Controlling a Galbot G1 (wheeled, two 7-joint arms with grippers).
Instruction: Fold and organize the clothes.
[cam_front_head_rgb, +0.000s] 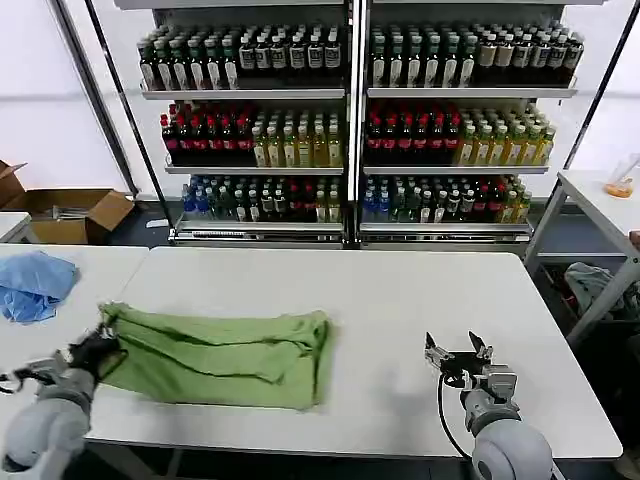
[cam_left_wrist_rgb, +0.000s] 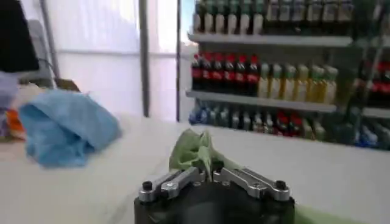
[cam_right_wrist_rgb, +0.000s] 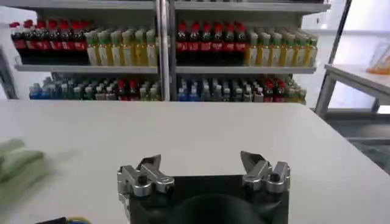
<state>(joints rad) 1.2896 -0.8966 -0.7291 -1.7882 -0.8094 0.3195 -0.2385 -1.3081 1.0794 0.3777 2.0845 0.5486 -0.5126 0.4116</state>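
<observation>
- Lying on the white bench (cam_front_head_rgb: 400, 300), the light green shirt (cam_front_head_rgb: 225, 355) is bunched into a wide, wrinkled band, left of the bench's middle and toward the front edge.
- The left gripper (cam_front_head_rgb: 100, 347) sits at the shirt's left end, and its fingers (cam_left_wrist_rgb: 183, 178) are pressed together on a raised fold of the green fabric, as the left wrist view shows.
- The pinched fold is held well above the bench surface, while the other parts of the shirt lie flat.
- The right gripper (cam_front_head_rgb: 456, 356) is over bare bench near the front right, well apart from the shirt, with its fingers (cam_right_wrist_rgb: 148, 165) spread and holding nothing.
- It hovers well above the surface, clear of contact.
- A light blue cloth (cam_front_head_rgb: 35, 283) lies crumpled on the neighbouring bench at the far left, apart from the shirt.
- Shelves of bottled drinks (cam_front_head_rgb: 350, 120) stand behind the bench.
</observation>
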